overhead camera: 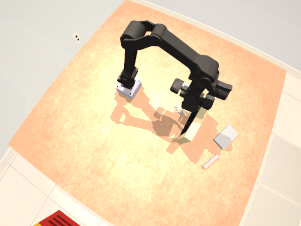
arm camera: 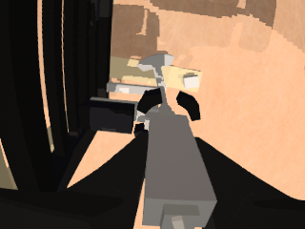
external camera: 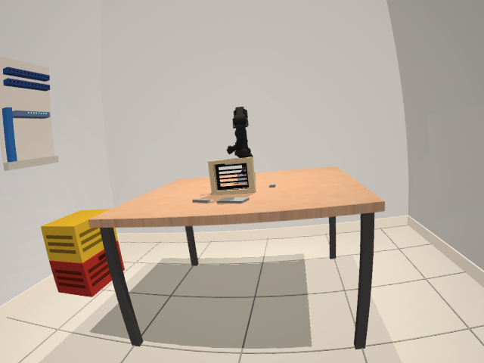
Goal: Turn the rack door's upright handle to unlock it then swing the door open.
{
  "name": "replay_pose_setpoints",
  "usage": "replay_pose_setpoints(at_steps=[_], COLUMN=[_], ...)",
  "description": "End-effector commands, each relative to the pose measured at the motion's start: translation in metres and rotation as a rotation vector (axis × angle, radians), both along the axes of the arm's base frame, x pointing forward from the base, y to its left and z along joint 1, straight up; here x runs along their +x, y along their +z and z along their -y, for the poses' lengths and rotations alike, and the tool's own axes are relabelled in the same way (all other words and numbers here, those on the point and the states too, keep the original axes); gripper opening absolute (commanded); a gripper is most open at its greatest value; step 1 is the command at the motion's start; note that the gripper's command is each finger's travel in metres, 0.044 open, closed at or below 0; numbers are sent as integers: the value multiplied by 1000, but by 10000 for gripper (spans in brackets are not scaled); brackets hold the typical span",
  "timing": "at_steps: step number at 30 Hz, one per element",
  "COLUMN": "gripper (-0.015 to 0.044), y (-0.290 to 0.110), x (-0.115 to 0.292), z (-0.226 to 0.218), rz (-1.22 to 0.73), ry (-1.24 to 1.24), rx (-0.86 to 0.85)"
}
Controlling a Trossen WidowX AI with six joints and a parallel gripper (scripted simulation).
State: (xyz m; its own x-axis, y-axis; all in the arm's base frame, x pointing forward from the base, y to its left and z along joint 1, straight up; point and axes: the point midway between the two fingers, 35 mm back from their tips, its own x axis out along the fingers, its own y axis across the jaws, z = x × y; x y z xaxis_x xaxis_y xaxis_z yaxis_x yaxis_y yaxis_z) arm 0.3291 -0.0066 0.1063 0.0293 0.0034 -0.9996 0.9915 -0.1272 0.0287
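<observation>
The counter point(overhead camera: 116, 165) point(external camera: 312, 191) point(arm camera: 262, 143) is the biggest thing, a wood-coloured top on dark legs. Over it arches the black arm point(overhead camera: 179, 49) point(external camera: 240, 131), its foot on a pale base point(overhead camera: 124, 92). A yellow crate point(overhead camera: 36, 224) point(external camera: 62, 240) is stacked on a red crate point(overhead camera: 59, 219) point(external camera: 74, 277) on the floor near one side of the counter, and a beige panel point(external camera: 31, 101) with blue strips hangs on the wall. The beige frame point(overhead camera: 193, 131) point(external camera: 212, 178) stands upright on the counter, and the dark slatted door point(overhead camera: 189, 124) point(external camera: 217, 178) point(arm camera: 29, 95) lies along its side facing the arm's foot, looking shut. The tool point(overhead camera: 192, 96) point(external camera: 242, 151) point(arm camera: 168, 141) is at the door's front, reaching down, its fingers clamped on the grey handle point(arm camera: 168, 159), one to either side of it. How far the handle is turned, I cannot tell. Beyond the frame, a grey slab point(overhead camera: 225, 136) point(external camera: 233, 200) lies flat, with a slim bar point(overhead camera: 210, 162) point(external camera: 200, 200) near it, apart. Smallest is a little block point(overhead camera: 176, 106) point(external camera: 272, 184) point(arm camera: 191, 81) on the door's side of the frame.
</observation>
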Motion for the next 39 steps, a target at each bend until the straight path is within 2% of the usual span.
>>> replay_pose_setpoints(at_steps=[1, 39], gripper=[11, 11], y=[0, -3], x=[-6, -76], z=[2, 41], rz=[0, -6], ry=[86, 726], rx=[-6, -26])
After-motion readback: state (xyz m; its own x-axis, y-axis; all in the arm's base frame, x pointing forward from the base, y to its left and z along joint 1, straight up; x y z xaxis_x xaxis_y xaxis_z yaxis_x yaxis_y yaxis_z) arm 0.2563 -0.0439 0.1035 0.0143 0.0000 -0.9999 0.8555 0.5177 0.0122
